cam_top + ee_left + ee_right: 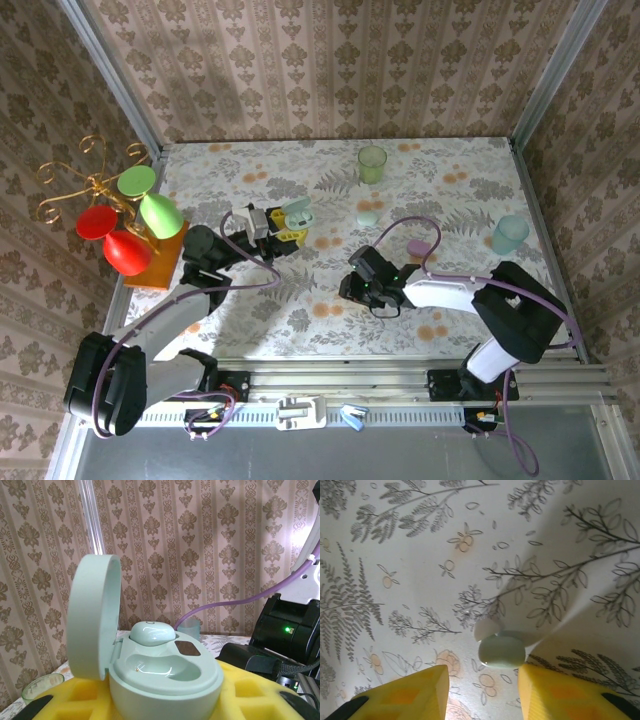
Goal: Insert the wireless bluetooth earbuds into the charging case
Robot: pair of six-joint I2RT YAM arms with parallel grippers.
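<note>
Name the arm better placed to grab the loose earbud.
Right: the right claw, open, is poised at the small mint plastic earbud; the left claw is shut on the open mint pebble-shaped charging case.

The left arm is extended forward; the left gripper is clamped on the charging case seated between its fingers. The right arm is folded inward; the right gripper is pointed downward, fingers parted.

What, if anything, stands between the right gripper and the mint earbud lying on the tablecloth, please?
Nothing visible does. In the right wrist view the mint earbud lies on the tablecloth just beyond the right gripper, whose yellow fingers stand open on either side, with only bare cloth between them.
</note>
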